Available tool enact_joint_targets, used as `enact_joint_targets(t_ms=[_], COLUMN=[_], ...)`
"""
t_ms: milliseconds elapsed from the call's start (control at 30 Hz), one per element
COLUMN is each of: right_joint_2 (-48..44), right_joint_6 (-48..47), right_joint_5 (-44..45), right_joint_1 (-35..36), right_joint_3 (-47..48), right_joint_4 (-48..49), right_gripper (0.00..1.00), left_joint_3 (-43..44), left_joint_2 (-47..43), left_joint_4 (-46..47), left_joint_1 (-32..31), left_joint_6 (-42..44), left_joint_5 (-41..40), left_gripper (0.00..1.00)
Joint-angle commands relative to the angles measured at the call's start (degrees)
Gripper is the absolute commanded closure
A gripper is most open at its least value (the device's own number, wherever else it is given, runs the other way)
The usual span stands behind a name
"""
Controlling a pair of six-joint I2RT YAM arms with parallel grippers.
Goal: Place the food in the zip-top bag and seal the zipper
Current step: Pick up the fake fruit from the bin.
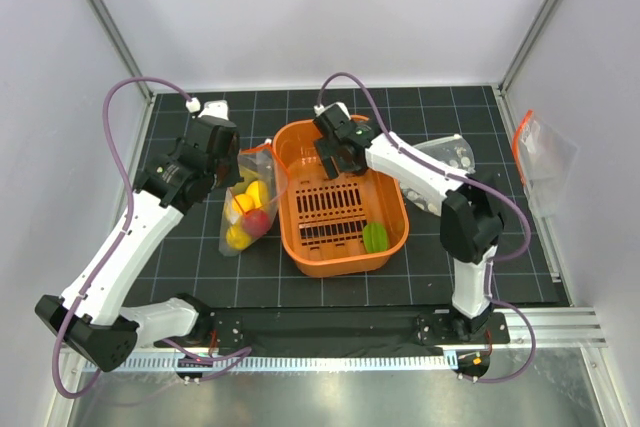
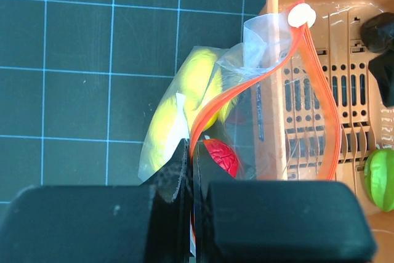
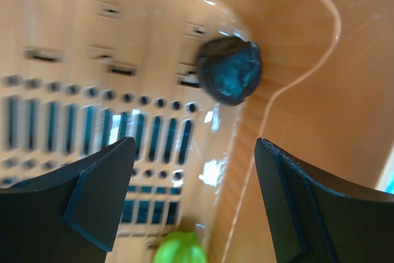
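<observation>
1. In the top view my right wrist covers the far end of the orange basket (image 1: 291,217), so the dark purple piece (image 3: 229,69) shows only in my wrist views, and blurred in the right one.
2. The bulk of my left fingers (image 2: 92,226) fills the bottom of the left wrist view and hides the lower part of the zip-top bag (image 1: 248,209).
3. Crumpled plastic keeps me from counting the yellow pieces (image 2: 191,84) inside. The dark purple piece and a black shape (image 2: 378,29) at that view's right edge are cut off; I cannot tell what the black shape is.
4. Everything sits on a black mat (image 1: 200,257) ruled with a pale grid, closed in by plain white walls (image 1: 320,7).
5. A clear dotted bag (image 1: 447,152) lies beyond the basket's right side. Another clear pouch (image 1: 545,157) with an orange strip rests against the right wall.
6. My left pincer (image 2: 192,177) is clenched on the zipper (image 2: 320,90), pinching the orange strip at the near end of the bag's mouth. The two strips bow apart, so the mouth gapes, with a white tab (image 2: 301,15) at its far end.
7. The bag lies just left of the basket, touching its rim, with yellow pieces and a red piece (image 2: 221,156) inside.
8. My right pincer (image 3: 194,195) is spread wide and grips nothing. It hangs inside the basket, the dark purple piece lying in the corner ahead of it.
9. A green piece (image 1: 376,237) rests on the basket floor near the front right corner.
</observation>
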Motion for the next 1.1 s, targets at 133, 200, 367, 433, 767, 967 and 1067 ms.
enact_joint_targets(t_ms=[133, 200, 367, 433, 767, 967, 1067], right_joint_2=[4.52, 5.4, 8.65, 8.83, 5.42, -9.26, -14.18], right_joint_6=[0.65, 0.74, 2.49, 3.11, 1.98, -0.14, 0.3], right_joint_5=[7.75, 7.76, 5.83, 4.68, 3.54, -9.62, -16.04], right_joint_1=[-2.52, -2.87, -3.84, -4.28, -4.37, -4.19, -3.31], right_joint_3=[1.68, 1.86, 1.42, -0.5, -2.53, -4.39, -2.46], right_joint_4=[3.16, 4.32, 7.83, 10.63, 13.64, 12.32, 11.01], right_gripper=[0.14, 0.14, 0.16, 0.19, 0.65, 0.75, 0.75], left_joint_3=[0.67, 1.02, 1.64, 1.81, 4.53, 4.98, 4.45], left_joint_2=[-1.59, -1.33, -1.06, -0.89, 1.84, 2.63, 2.81], left_joint_4=[3.65, 3.47, 3.3, 3.38, 3.21, 4.18, 4.7], left_joint_1=[0.21, 0.21, 0.21, 0.21, 0.21, 0.21, 0.21], left_joint_6=[0.92, 1.01, 1.53, 1.8, 3.11, 3.21, 2.77], left_joint_5=[-0.83, -0.83, -1.35, -1.53, -1.62, -2.67, -2.58], left_gripper=[1.0, 1.0, 1.0, 1.0, 1.0, 1.0, 1.0])
